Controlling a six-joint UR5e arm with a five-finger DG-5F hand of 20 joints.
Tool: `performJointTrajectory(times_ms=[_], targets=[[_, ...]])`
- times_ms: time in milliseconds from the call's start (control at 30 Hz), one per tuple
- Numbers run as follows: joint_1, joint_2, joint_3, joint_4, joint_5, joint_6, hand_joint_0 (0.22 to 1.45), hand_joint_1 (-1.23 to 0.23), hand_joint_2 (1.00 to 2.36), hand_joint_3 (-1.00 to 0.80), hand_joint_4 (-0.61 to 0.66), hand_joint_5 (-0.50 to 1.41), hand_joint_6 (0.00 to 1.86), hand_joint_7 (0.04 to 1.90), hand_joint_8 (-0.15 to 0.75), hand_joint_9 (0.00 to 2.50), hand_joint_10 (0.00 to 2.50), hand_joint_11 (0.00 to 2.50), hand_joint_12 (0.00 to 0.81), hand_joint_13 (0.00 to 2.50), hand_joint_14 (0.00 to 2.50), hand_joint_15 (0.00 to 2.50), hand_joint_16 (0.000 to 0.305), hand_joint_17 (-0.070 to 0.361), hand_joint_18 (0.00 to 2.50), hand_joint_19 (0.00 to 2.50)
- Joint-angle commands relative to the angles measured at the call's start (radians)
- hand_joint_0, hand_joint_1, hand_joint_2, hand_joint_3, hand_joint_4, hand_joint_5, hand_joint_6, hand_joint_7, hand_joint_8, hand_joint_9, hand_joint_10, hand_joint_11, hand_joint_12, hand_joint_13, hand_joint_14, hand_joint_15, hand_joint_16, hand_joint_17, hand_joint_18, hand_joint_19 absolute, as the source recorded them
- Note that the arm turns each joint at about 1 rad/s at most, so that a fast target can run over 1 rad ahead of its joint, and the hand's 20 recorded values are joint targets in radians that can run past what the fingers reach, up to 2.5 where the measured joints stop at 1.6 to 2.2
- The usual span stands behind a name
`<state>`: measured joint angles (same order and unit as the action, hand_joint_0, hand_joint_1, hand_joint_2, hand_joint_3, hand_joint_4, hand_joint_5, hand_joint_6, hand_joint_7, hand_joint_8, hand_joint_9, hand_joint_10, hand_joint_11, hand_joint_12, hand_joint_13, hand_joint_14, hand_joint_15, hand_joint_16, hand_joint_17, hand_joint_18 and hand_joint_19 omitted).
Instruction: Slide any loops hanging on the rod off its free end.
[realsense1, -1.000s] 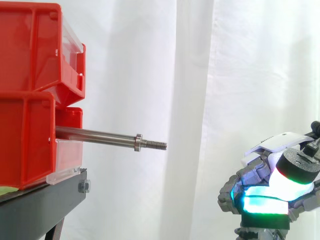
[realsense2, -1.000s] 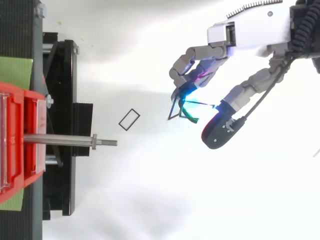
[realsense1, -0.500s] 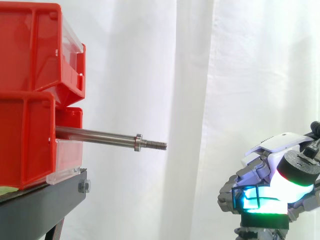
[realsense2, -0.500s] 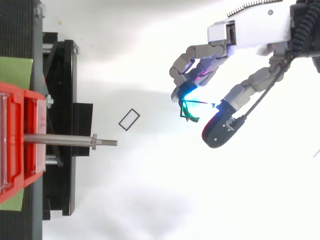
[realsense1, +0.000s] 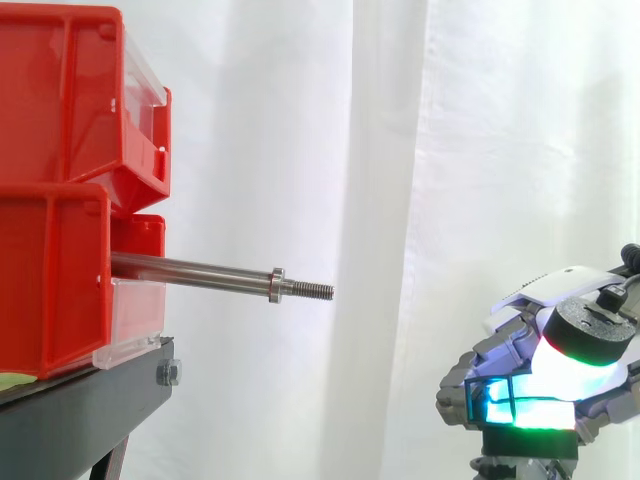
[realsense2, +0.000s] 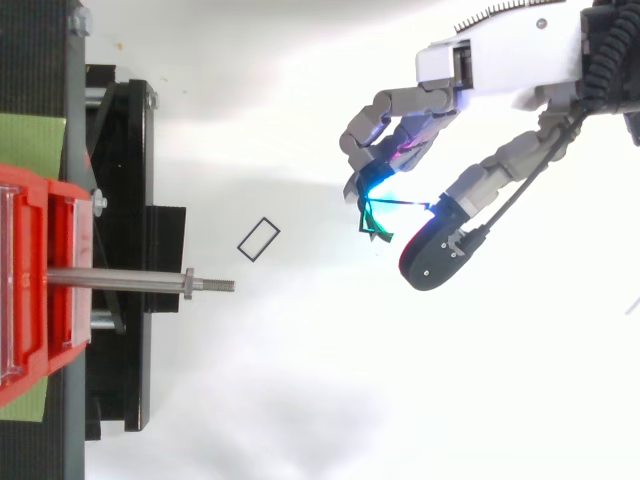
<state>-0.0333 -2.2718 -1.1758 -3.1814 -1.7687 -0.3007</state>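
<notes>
Hand (realsense2: 500, 60) tightened on loop (realsense2: 374, 228), off rod (realsense2: 120, 281)

The rod (realsense1: 190, 271) is polished metal, the bins (realsense1: 60, 100) glossy plastic, the curtain (realsense1: 400, 150) matt cloth.

Rod (realsense1: 190, 270) juts right from bins (realsense1: 60, 110); hand (realsense2: 500, 55), loop (realsense2: 374, 222) in fingers (realsense2: 368, 128), well right.
</notes>
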Motion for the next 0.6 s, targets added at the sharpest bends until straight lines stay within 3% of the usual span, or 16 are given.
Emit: performJointTrajectory(times_ms=[0, 100, 300, 567], targets=[[0.000, 0.000, -0.001, -0.002, 0.000, 0.000, 0.58, -0.58, 1.01, -0.41, 0.25, -0.16, 0.71, 1.43, 0.338, 0.79, 0.01, 0.26, 0.339, 0.63, 0.00, 0.00, 0.053, 0.119, 0.71, 0.18], [-0.002, 0.000, -0.001, -0.017, 0.000, 0.000, 0.58, -0.59, 1.01, -0.38, 0.23, -0.16, 0.71, 1.45, 0.341, 0.79, 0.01, 0.26, 0.341, 0.63, 0.00, 0.00, 0.053, 0.119, 0.71, 0.18], [-0.003, 0.002, -0.001, -0.022, -0.002, 0.003, 0.60, -0.74, 1.02, -0.33, 0.24, -0.19, 0.74, 1.42, 0.331, 0.75, 0.01, 0.26, 0.341, 0.61, 0.00, 0.00, 0.053, 0.120, 0.70, 0.17], [-0.011, 0.008, 0.007, -0.055, -0.006, 0.006, 0.62, -0.81, 1.00, -0.45, 0.25, -0.20, 0.75, 1.39, 0.321, 0.73, 0.01, 0.25, 0.338, 0.62, 0.00, 0.00, 0.053, 0.118, 0.71, 0.15]])
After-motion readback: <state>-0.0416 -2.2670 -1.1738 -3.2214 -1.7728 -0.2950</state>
